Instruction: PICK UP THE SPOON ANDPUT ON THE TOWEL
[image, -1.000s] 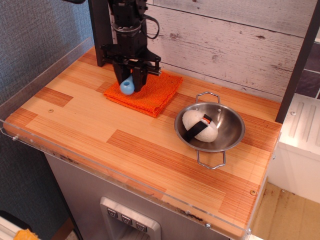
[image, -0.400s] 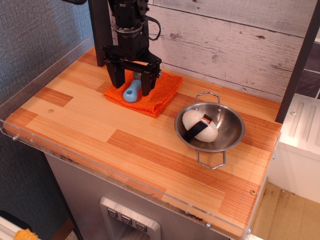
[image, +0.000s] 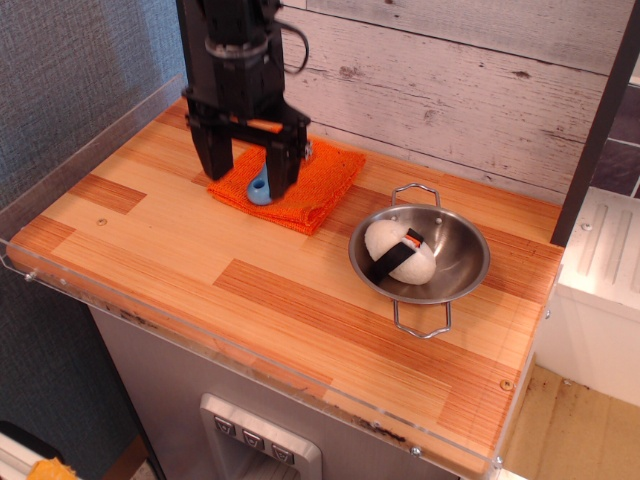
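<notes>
The gripper (image: 247, 170) has its jaws spread apart, and nothing is between them. They stand over the near left part of the towel (image: 310, 190). The spoon (image: 261, 186) lies on the towel, right beside the right jaw and partly hidden behind it. Only a bit of its blue handle shows. I cannot tell which way its long side runs, and the round metal end is hidden. It looks let go, so the job seems just about done. The next move, I think, is for the arm to go straight up and away. The jaws are so near the spoon that a sideways move could bump it.

Further right on the tabletop (image: 250, 300) sits a steel bowl (image: 465, 280) with two wire handles, well apart from the towel. Inside it is a white rice ball (image: 385, 245) with a black band across it.
</notes>
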